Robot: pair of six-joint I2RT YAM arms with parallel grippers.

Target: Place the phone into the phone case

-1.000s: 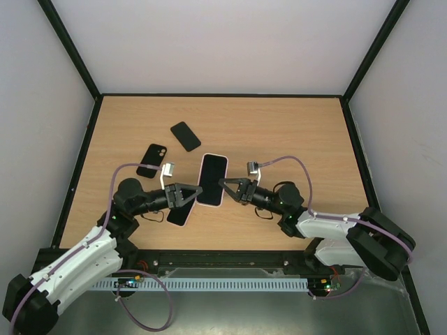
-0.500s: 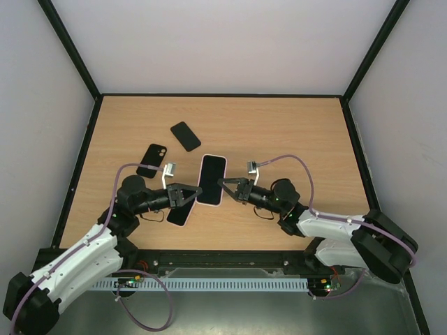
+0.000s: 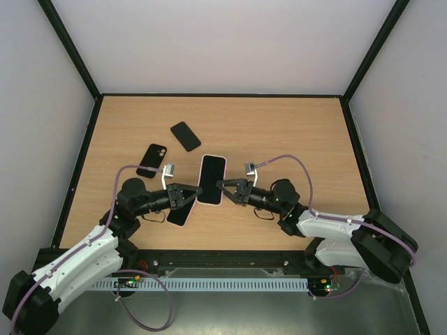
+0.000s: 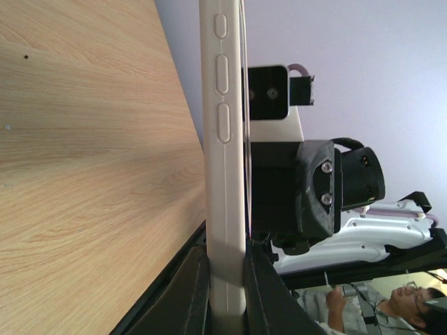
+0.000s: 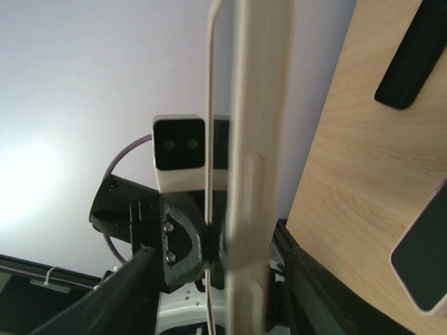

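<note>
At the near side of the table [image 3: 279,132], a pale-rimmed phone [image 3: 179,213] is seen lying flat, partly covered by the left gripper [image 3: 190,195]. Just beyond it, the pale case [image 4: 227,139] is being pinched by its left long edge. The left fingers [image 4: 188,293] are pressed together on that edge, one on each face, below the row of side buttons.

The right gripper [image 3: 225,187] is being held at the opposite long edge, and its fingers [image 5: 133,300] are spread, standing off on either side of the case rather than clamping it. From above, the phone [image 3: 212,179] is seen inside the pale case between the two grippers, dark screen up. Whether it is fully seated, and whether the case is resting on the wood or raised, cannot be told.

Farther back and to the left a black case [image 3: 151,160] is lying flat, and beyond it a black phone [image 3: 186,136], apart from each other and from the held case.
</note>
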